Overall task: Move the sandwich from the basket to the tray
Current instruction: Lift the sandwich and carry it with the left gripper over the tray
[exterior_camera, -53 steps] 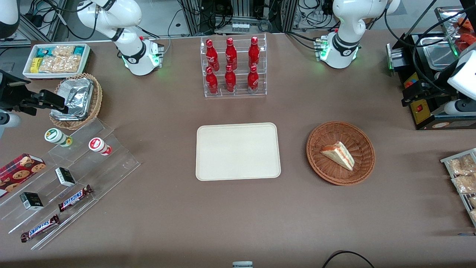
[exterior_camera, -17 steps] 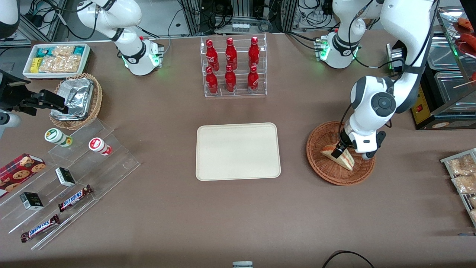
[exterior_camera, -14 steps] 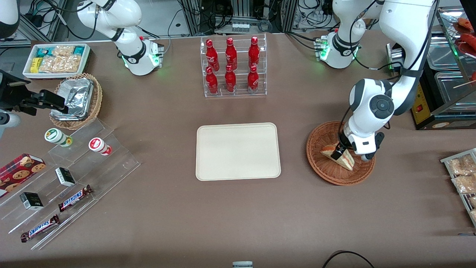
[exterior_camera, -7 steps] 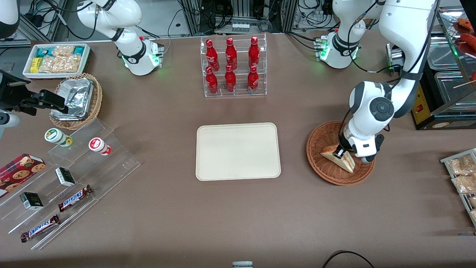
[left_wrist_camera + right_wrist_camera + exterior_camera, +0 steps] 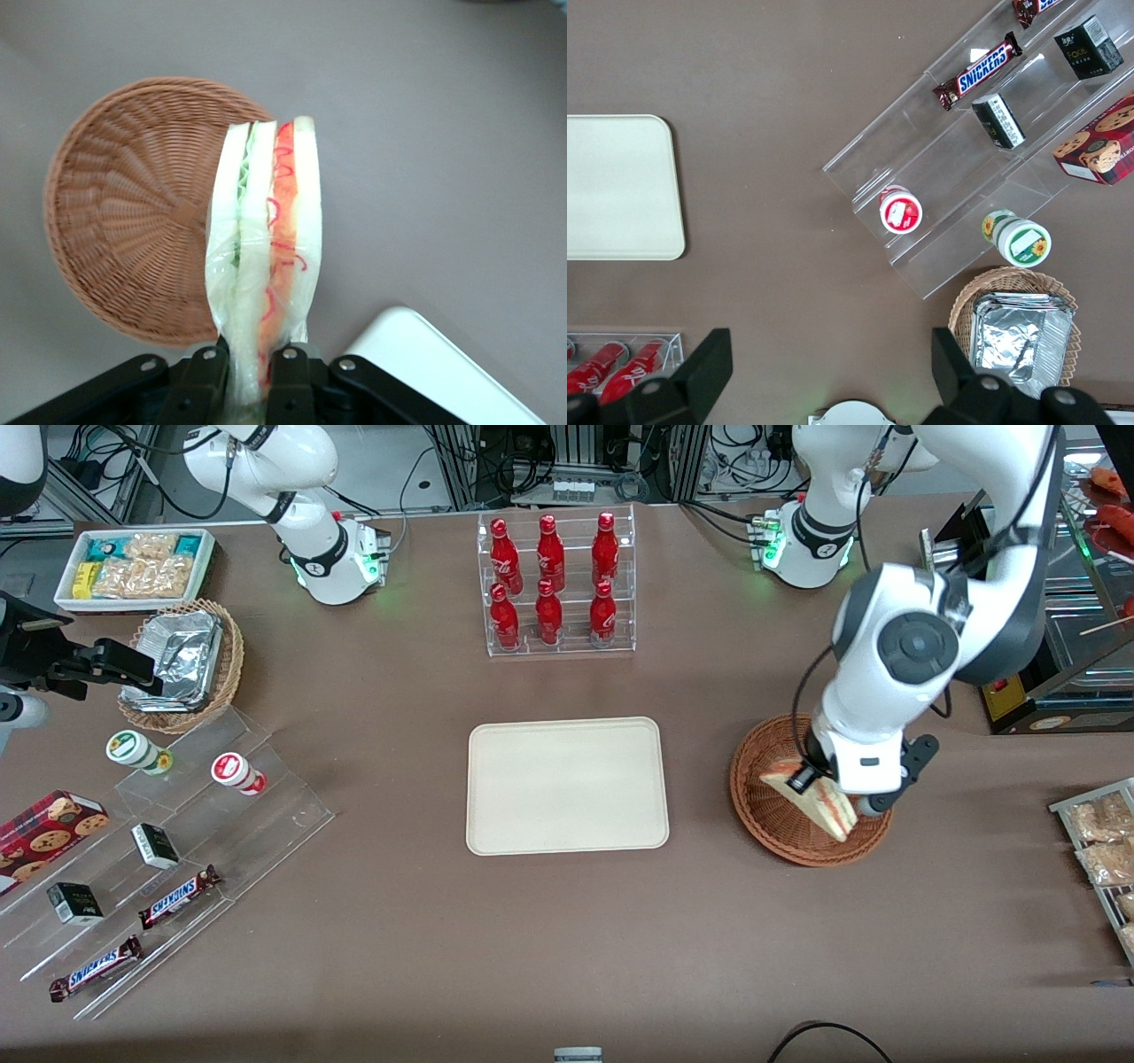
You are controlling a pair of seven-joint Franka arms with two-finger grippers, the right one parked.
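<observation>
My left gripper (image 5: pixel 819 786) is shut on the sandwich (image 5: pixel 813 804), a wrapped white-bread wedge with orange-red and pale green filling, and holds it lifted above the round reddish-brown wicker basket (image 5: pixel 770 817). In the left wrist view the sandwich (image 5: pixel 264 239) hangs between the black fingers (image 5: pixel 202 382), with the empty basket (image 5: pixel 124 212) below it and a corner of the tray (image 5: pixel 443 372) beside. The cream-beige tray (image 5: pixel 566 785) lies flat and bare at the table's middle, beside the basket toward the parked arm's end.
A clear rack of red bottles (image 5: pixel 554 584) stands farther from the camera than the tray. A foil-lined basket (image 5: pixel 182 662), a white snack bin (image 5: pixel 133 567) and acrylic steps with snacks (image 5: pixel 168 850) lie toward the parked arm's end. Metal pans (image 5: pixel 1054 558) and snack packets (image 5: pixel 1103 841) edge the working arm's end.
The gripper came down onto the sandwich in the basket and closed on it. In the last half second it has lifted the sandwich up out of the basket.
</observation>
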